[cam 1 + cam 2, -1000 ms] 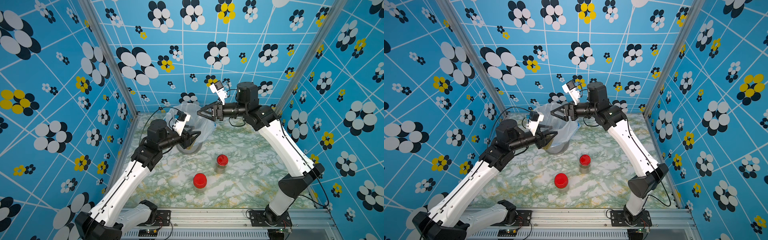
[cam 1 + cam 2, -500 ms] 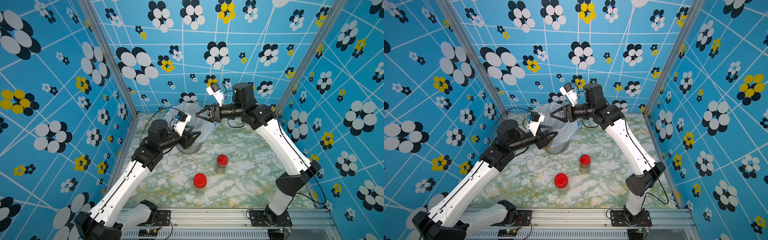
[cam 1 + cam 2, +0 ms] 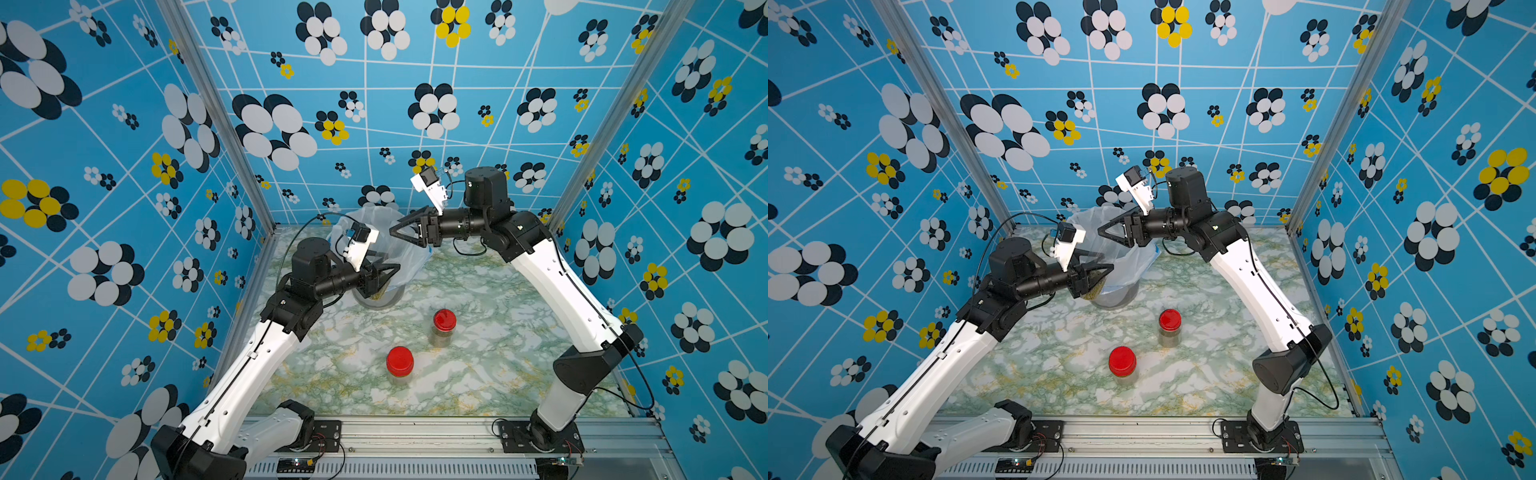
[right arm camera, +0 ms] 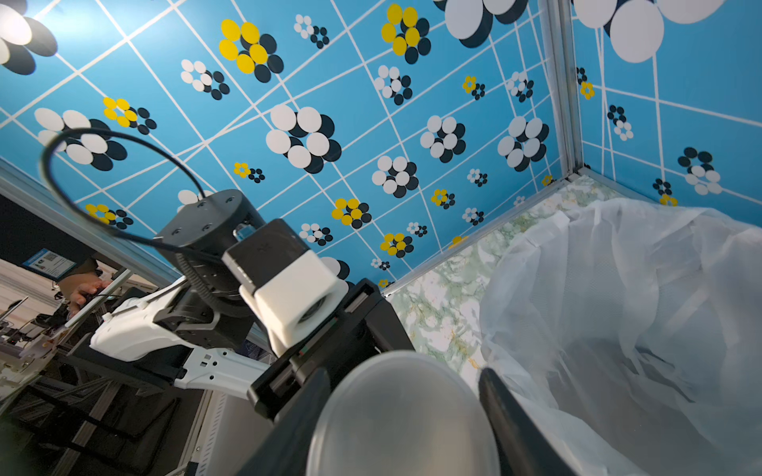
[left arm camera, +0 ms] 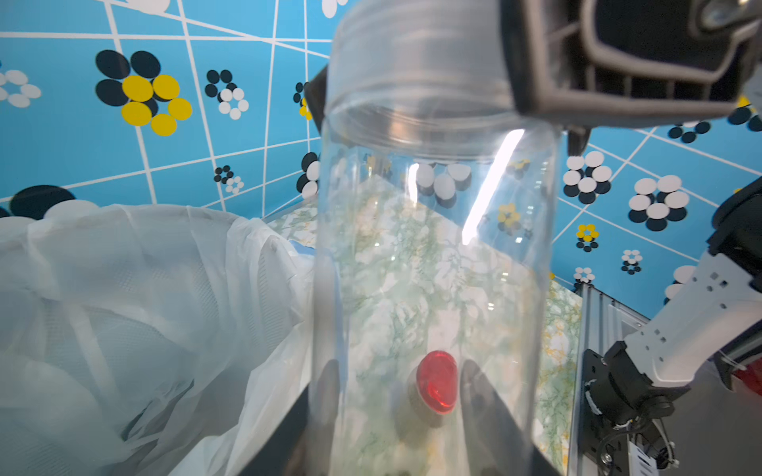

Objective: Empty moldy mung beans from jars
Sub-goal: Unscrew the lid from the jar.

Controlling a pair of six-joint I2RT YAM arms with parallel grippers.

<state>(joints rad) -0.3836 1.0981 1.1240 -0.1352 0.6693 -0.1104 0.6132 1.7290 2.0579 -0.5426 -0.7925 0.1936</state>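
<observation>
Mung beans [image 3: 1093,292] lie at the bottom of the tall clear jar [image 5: 433,268], just beside the bag-lined bin [image 3: 409,249]; the left gripper [image 3: 1106,269] clamps its body, the right gripper [image 3: 394,232] pinches its cloudy lid [image 4: 402,416].

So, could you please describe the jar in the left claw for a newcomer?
At the back of the green marbled table stands a bin lined with a white plastic bag. Beside it the left claw holds a tall narrow clear jar aloft, the right claw pinching its clear lid. The two squat clear jars on the table have red lids; this one's is clear.
</observation>
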